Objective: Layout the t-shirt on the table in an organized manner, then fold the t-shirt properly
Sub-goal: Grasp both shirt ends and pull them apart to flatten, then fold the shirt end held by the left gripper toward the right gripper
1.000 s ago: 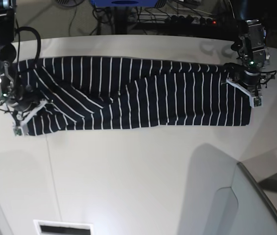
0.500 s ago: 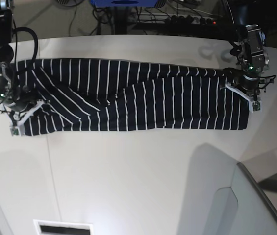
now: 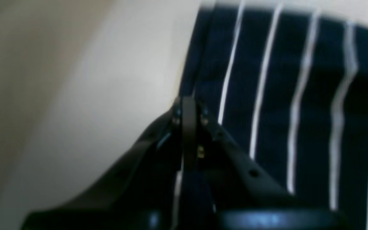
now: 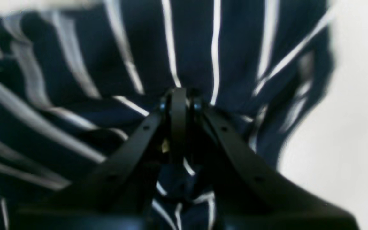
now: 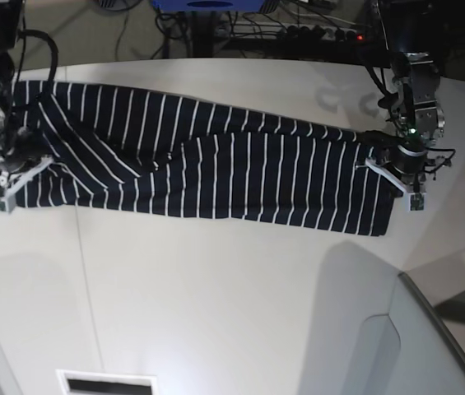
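The dark navy t-shirt (image 5: 216,173) with thin white stripes lies stretched in a long band across the white table (image 5: 216,296), sloping down toward the right. My left gripper (image 5: 392,177) is shut on the shirt's right end. In the left wrist view the left gripper (image 3: 188,105) pinches the edge of the t-shirt (image 3: 283,80) just above the table (image 3: 107,80). My right gripper (image 5: 22,177) is shut on the shirt's left end. The right wrist view shows the right gripper (image 4: 177,95) closed on bunched folds of the t-shirt (image 4: 75,80), with the table (image 4: 356,111) beside it.
A grey panel (image 5: 430,346) rises at the table's lower right corner. Cables and a power strip (image 5: 314,33) lie behind the far edge. A dark slot (image 5: 104,383) sits at the near edge. A thin seam line (image 5: 88,288) runs down the tabletop.
Both grippers have carried the shirt leftward. Its left end has risen toward the far edge, so the band now slopes down to the right. Both stay shut on the fabric.
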Controlling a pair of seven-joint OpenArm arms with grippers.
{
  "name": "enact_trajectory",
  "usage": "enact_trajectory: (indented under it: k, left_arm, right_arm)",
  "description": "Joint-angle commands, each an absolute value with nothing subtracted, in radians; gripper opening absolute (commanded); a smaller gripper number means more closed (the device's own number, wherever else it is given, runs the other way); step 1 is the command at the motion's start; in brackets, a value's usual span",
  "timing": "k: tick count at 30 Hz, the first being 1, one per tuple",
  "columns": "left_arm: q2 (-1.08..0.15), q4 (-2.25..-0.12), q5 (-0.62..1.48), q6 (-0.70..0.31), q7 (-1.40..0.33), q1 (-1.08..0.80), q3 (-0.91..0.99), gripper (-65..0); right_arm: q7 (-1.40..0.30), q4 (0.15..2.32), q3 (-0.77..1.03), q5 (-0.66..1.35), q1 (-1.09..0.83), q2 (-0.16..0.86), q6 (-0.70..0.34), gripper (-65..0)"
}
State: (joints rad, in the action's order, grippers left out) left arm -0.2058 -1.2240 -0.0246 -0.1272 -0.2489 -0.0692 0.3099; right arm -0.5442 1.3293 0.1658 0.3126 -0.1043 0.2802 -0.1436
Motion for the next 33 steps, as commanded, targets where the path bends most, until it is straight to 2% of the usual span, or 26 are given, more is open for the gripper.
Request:
enact_trajectory:
  k: [1, 5, 6, 12, 14, 15, 19, 21, 25, 29, 33]
  left_arm:
    - [-0.222, -1.285, -0.018, -0.117, -0.245, -0.074, 0.325, -65.0]
    - [-0.225, -1.425, 0.137, -0.117, -0.320, -0.128, 0.438, -65.0]
    - [-0.243, -1.446, 0.193, -0.117, -0.348, -0.140, 0.463, -60.7]
    - [-0.392, -1.377, 0.499, -0.117, -0.409, -0.199, 0.486, -14.2]
    - [-0.427, -1.311, 0.564, -0.125, -0.409, -0.200, 0.484, -3.0]
    - [-0.435, -1.283, 0.581, -0.153, -0.409, -0.196, 0.483, 0.0]
    - [-0.432, -1.196, 0.573, -0.380, -0.407, -0.166, 0.449, 0.0]
    - [-0.426, -1.165, 0.556, -0.441, -0.407, -0.148, 0.443, 0.0]
    - [-0.366, -1.139, 0.496, -0.460, -0.407, -0.120, 0.444, 0.0]
    - [-0.334, -1.076, 0.409, -0.460, -0.407, -0.076, 0.444, -5.1]
    - [-0.315, -1.000, 0.349, -0.460, -0.407, -0.025, 0.444, -7.6]
  right_arm:
    - [-0.513, 1.391, 0.173, 0.321, -0.105, 0.292, -0.148, -61.8]
    - [-0.506, 1.549, 0.168, 0.321, -0.165, 0.292, -0.148, -59.4]
    - [-0.506, 1.578, 0.168, 0.321, -0.177, 0.292, -0.148, -57.0]
    - [-0.507, 1.606, 0.168, 0.321, -0.191, 0.291, -0.148, -44.1]
    - [-0.507, 1.606, 0.168, 0.321, -0.200, 0.291, -0.148, -41.6]
    - [-0.507, 1.606, 0.168, 0.321, -0.205, 0.291, -0.148, -40.7]
    - [-0.507, 1.606, 0.166, 0.320, -0.213, 0.277, -0.148, -39.3]
    - [-0.507, 1.606, 0.166, 0.317, -0.216, 0.263, -0.148, -39.6]
    - [-0.506, 1.609, 0.166, 0.317, -0.232, 0.259, -0.148, -39.8]
    - [-0.506, 1.609, 0.166, 0.317, -0.234, 0.259, -0.148, -39.9]
    - [-0.504, 1.612, 0.166, 0.317, -0.246, 0.259, -0.148, -39.9]
